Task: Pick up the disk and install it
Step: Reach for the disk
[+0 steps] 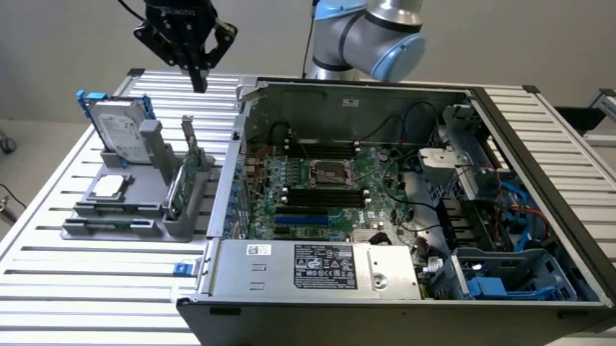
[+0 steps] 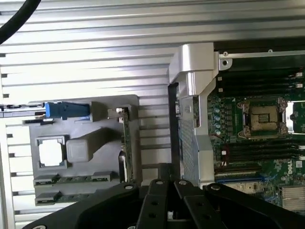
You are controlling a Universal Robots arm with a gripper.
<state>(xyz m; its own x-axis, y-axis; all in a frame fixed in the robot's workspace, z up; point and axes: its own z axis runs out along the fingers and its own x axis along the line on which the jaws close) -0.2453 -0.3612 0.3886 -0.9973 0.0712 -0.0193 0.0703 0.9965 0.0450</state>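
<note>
Hanging over the far part of the desk (image 1: 97, 288), toward the exterior view's left, the hand (image 1: 198, 81) is clenched, its fingers pressed together with nothing between them. It sits above and beyond the grey holder (image 1: 144, 216), close to the far left corner of the computer case (image 1: 539, 144), and touches nothing.

The disk (image 1: 120, 131) has not been picked up. It stands on edge in the far slot of the holder, standing clear of a grey post, with the blue carrier wrapping its top edge. Standing it this way seems meant to leave the upper edge and both flat faces free, so fingers coming from above could close on it without scraping the desk.

The holder keeps the other parts apart in the same spirit. The processor chip (image 1: 109, 185) lies flat in its own recess nearer the camera. The green circuit card (image 1: 192, 155) stands upright along the holder's right side, just beside the case wall.

The case lies on its side with its panel off, so the motherboard (image 1: 327, 180) and the bays face upward. That probably lets an arm working from above reach inside. A blue-framed drive bay (image 1: 500, 281) at the near right corner looks like the likely seat for the disk, though that is a judgement. It lies well apart from the holder, across the whole case.
</note>
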